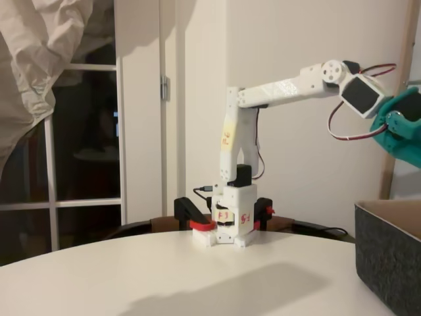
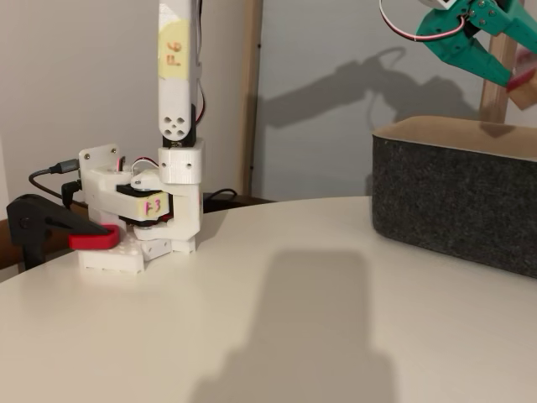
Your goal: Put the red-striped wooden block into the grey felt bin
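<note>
Red-striped wooden block (image 2: 524,86) shows as a small tan and reddish piece at the far right edge of a fixed view, held up in the air just beyond the teal gripper (image 2: 503,71) and above the grey felt bin (image 2: 457,201), clear of its rim. It is cut by the picture's edge, so its stripes cannot be made out. The teal fingers (image 2: 466,54) angle down to the right and meet the block at their tips; they look clenched on it, though the contact lies at the very edge of the picture. In the other fixed view the gripper (image 1: 401,131) sits high at the right edge, above the bin (image 1: 388,263), whose dark charcoal wall and lighter inner face fill the near right corner; the fingertips are cut off there. The white arm (image 1: 283,92) reaches from its base (image 1: 227,224) at the far side of the pale round table (image 1: 164,276) out to the right, with red and white wires looping at the wrist. A red-and-black clamp (image 2: 59,235) pins the base to the table's far left edge. The arm's shadow falls on the wall behind.
</note>
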You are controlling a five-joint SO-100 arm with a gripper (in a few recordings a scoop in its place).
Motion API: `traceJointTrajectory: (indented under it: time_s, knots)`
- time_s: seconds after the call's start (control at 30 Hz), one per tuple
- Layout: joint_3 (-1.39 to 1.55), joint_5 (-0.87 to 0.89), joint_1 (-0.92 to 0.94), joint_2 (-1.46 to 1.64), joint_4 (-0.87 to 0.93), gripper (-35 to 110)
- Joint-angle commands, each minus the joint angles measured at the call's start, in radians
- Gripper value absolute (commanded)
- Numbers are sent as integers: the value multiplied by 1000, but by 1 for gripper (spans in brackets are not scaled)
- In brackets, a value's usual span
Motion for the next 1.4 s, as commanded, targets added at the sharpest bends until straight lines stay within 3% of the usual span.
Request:
traceJointTrajectory:
  time_s: [0.0,0.3,0.57,0.73,1.03,1.37]
  knots:
    - [-26,-23,-15,17,48,25]
    - [-6,54,74,166,235,27]
    - [268,153,206,511,256,28]
    - [417,272,380,706,304,25]
    - [646,500,882,871,347,19]
    - [893,505,1223,927,328,17]
